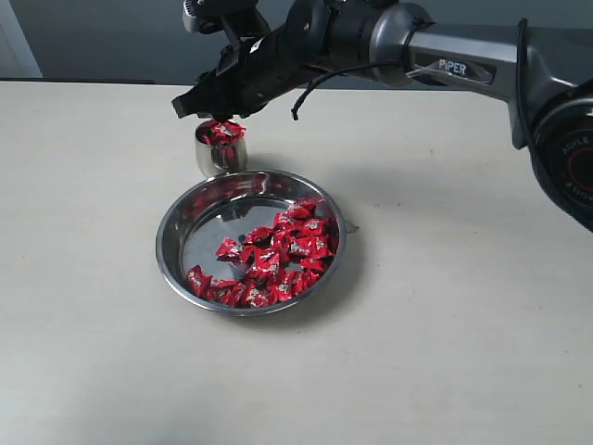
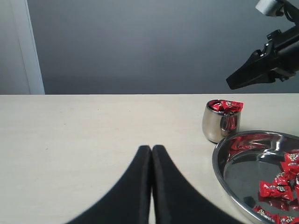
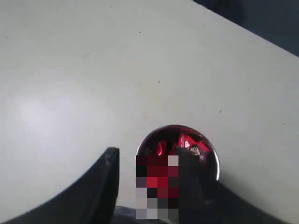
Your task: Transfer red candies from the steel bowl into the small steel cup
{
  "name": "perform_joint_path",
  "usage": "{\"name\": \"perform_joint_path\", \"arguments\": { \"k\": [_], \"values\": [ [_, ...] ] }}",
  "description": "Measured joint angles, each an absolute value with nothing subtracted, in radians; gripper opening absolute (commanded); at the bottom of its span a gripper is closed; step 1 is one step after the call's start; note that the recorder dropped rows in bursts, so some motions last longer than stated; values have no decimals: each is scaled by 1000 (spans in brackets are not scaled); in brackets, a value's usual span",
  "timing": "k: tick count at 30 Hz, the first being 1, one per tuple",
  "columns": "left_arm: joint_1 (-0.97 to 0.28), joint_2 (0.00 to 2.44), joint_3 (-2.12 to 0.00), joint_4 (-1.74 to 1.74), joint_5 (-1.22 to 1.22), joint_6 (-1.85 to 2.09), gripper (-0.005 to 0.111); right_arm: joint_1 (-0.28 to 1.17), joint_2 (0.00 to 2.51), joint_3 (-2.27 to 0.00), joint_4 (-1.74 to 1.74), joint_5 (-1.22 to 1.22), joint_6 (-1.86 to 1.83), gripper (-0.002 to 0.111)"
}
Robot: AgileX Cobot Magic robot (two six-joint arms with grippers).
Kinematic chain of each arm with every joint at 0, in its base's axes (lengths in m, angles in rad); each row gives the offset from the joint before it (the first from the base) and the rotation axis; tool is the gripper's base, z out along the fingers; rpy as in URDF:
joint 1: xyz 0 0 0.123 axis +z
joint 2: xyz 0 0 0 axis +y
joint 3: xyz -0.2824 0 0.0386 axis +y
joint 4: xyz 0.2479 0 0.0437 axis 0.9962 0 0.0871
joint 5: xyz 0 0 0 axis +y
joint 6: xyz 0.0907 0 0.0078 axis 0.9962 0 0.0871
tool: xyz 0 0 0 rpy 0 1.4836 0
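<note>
We see the steel bowl [image 1: 169, 243] near the middle of the worktop [image 1: 445, 362], and the small steel cup [image 1: 220, 158] stands upright just beside its rim, on the side toward the worktop's far edge. Most of the red candies [image 1: 278, 258] lie loose in the bowl, gathered in the part toward the worktop's near and right edges, while the bowl floor toward the cup is bare and shiny. More of them fill the cup and heap above its rim. The right gripper [image 1: 199, 111] hangs directly over the cup, close above that heap; in its wrist view we look down past its two dark fingers [image 3: 110, 161], which stand apart with the cup's mouth between them. Part of the gap is blurred there, so we cannot tell whether a candy sits in it. The left gripper [image 2: 152, 151] is over bare worktop to the left of the cup and bowl, its fingers pressed together with nothing between them.
</note>
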State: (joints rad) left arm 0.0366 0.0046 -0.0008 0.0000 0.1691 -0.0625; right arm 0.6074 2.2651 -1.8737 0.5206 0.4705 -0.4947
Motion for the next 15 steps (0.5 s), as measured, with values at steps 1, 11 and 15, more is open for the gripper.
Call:
{"name": "perform_joint_path", "arguments": {
  "k": [1,11,15],
  "values": [
    [37,5,-1,0,169,-62,0,607,2261,-1874,518,489,-495,35],
    [37,5,-1,0,169,-62,0,610,2258,-1875,452,892,-492,32],
    [37,5,-1,0,169,-62,0,610,2292,-1875,437,963,-492,32]
  ]
}}
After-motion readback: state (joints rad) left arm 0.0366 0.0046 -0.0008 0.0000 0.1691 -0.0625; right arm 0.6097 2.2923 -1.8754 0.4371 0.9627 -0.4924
